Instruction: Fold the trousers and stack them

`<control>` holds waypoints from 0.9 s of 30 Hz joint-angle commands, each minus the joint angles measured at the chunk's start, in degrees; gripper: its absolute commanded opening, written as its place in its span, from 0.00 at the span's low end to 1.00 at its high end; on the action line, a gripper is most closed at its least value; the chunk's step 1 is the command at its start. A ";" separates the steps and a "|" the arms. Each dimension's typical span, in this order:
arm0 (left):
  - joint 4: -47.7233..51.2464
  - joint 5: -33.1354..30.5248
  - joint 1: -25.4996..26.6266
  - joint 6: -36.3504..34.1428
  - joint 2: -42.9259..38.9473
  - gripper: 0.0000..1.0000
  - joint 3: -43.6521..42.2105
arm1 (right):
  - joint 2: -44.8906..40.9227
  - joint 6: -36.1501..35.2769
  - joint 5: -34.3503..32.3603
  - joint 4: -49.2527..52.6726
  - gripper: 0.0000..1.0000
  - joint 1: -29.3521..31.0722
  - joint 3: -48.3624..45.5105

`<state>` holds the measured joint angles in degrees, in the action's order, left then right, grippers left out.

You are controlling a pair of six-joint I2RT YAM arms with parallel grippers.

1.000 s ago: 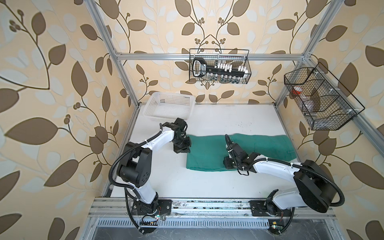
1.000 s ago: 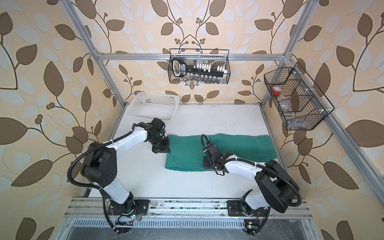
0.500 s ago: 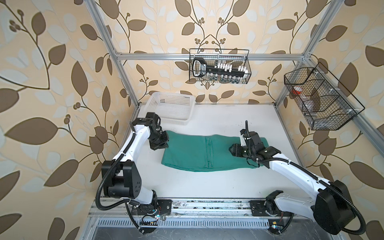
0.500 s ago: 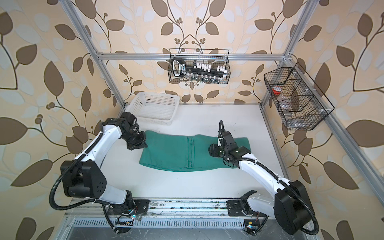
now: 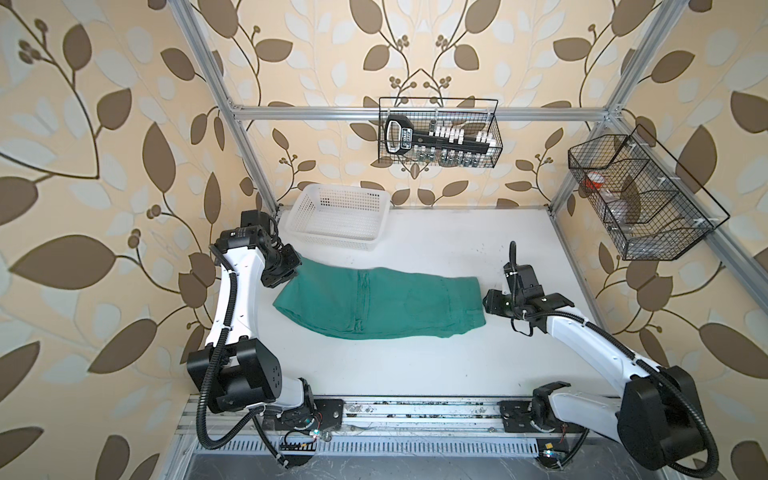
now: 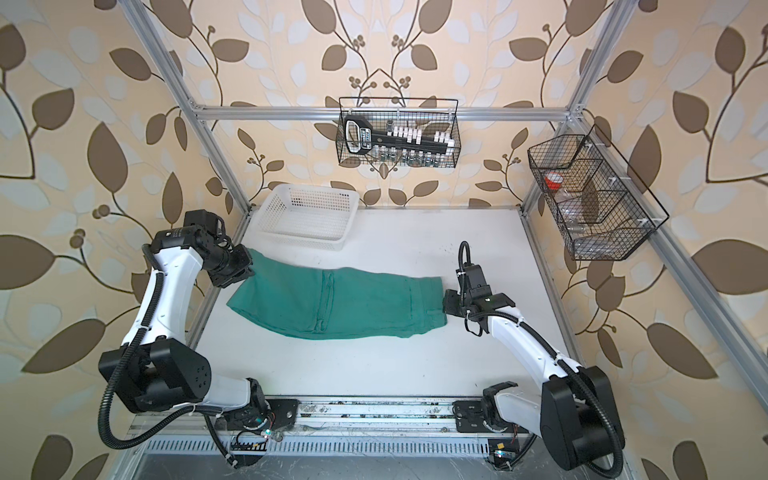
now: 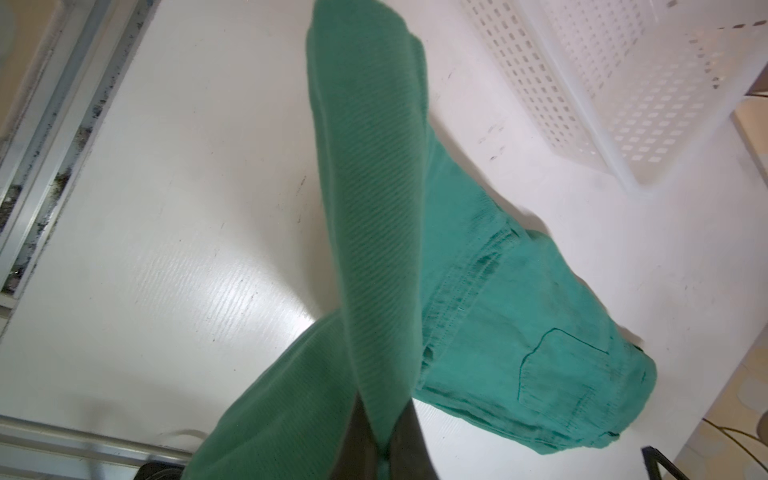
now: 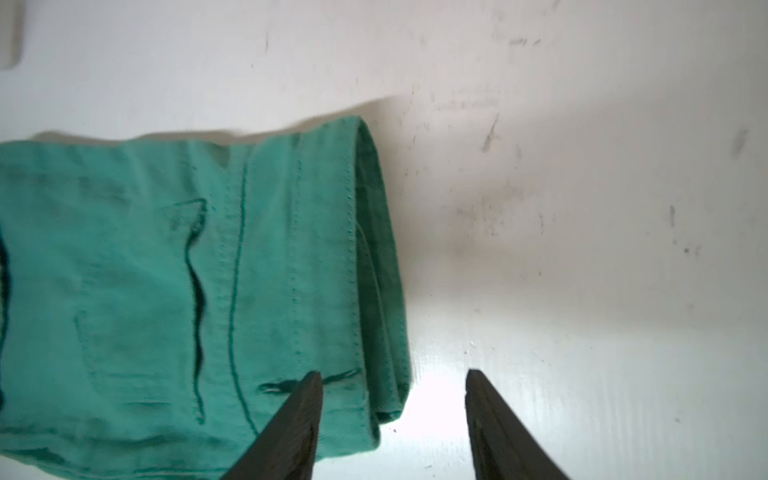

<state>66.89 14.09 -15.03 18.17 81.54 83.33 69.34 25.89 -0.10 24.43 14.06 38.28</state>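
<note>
Now left gripper (image 7: 384, 432), pinching the trousers (image 5: 374, 307), has dragged them leftward — right gripper (image 8: 392, 374) let go, open and empty — probably pre-fold straightening

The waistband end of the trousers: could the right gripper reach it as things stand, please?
Probably yes: the open right gripper sits right at that end of the trousers, nothing between them.

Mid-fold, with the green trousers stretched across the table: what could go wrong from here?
1. The left gripper pinches just one corner of the trousers; lifting may let the folded layers slide apart.
2. The right gripper is open, straddling the waistband edge, one finger over cloth and one over bare table; closing might catch only the top layer.
3. The white basket sits close to the left gripper; a swing could knock it.
</note>
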 commanded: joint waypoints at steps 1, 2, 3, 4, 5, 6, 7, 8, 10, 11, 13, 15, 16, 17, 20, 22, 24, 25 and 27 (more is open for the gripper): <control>1.03 9.29 0.41 0.61 -2.64 0.00 1.04 | 2.21 -0.26 4.32 -4.15 0.53 0.00 -2.91; 0.72 10.59 1.00 0.87 -3.23 0.00 0.47 | 2.84 -0.14 5.42 -5.39 0.51 0.00 -3.34; 0.69 10.99 1.87 1.10 -3.70 0.00 0.04 | 3.21 -0.05 6.09 -6.22 0.49 0.10 -3.62; 0.69 11.54 2.89 1.42 -4.20 0.00 -0.37 | 3.82 -0.04 6.78 -6.93 0.47 0.40 -3.70; 0.54 12.36 4.03 2.10 -4.73 0.00 -0.76 | 4.46 -0.07 6.87 -7.35 0.45 0.81 -3.57; 0.15 12.97 5.24 2.95 -5.26 0.00 -1.29 | 5.06 -0.14 6.60 -7.58 0.43 1.25 -3.49; -0.69 13.24 7.02 4.23 -5.87 0.00 -1.86 | 5.73 -0.14 6.32 -7.78 0.42 1.76 -3.48; -1.33 13.10 9.02 5.36 -6.33 0.00 -2.24 | 6.62 -0.13 5.89 -7.98 0.41 2.17 -3.55; -2.91 12.94 12.78 8.16 -6.97 0.00 -2.85 | 7.87 -0.21 5.05 -8.38 0.39 2.63 -3.75; -4.14 13.07 14.88 9.64 -7.09 0.00 -3.12 | 8.45 -0.26 4.26 -8.59 0.38 2.97 -3.85; -5.76 12.81 19.02 12.28 -7.01 0.00 -2.91 | 9.25 -0.72 2.55 -8.23 0.37 3.50 -3.83; -7.74 12.53 23.07 14.81 -6.71 0.00 -2.60 | 9.67 -1.22 0.32 -7.85 0.36 3.89 -3.92; -8.67 11.89 25.18 16.25 -6.38 0.00 -2.16 | 9.97 -1.45 -0.19 -7.70 0.36 3.95 -4.07; -9.93 11.36 27.48 17.46 -5.87 0.00 -1.83 | 10.51 -1.78 -0.78 -7.49 0.36 3.96 -4.05; -11.91 9.93 32.69 20.21 -3.82 0.00 -0.04 | 11.49 -1.89 -1.44 -7.70 0.35 4.35 -4.26; -13.44 9.15 35.42 21.77 -2.38 0.00 0.96 | 11.50 -1.81 -1.29 -8.33 0.35 4.67 -4.45; -15.42 8.94 38.38 23.47 -0.73 0.00 1.77 | 11.44 -1.83 -0.66 -8.59 0.35 4.82 -4.45; -16.26 8.41 40.17 24.20 0.33 0.00 2.49 | 11.38 -1.74 -0.33 -8.89 0.35 4.87 -4.52; -17.33 7.91 43.19 24.92 3.47 0.00 4.06 | 11.50 -1.76 0.44 -9.31 0.35 4.83 -4.65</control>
<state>54.33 22.65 25.10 39.79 82.72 83.77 79.92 24.99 0.86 15.20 18.65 35.05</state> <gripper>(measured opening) 0.062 0.355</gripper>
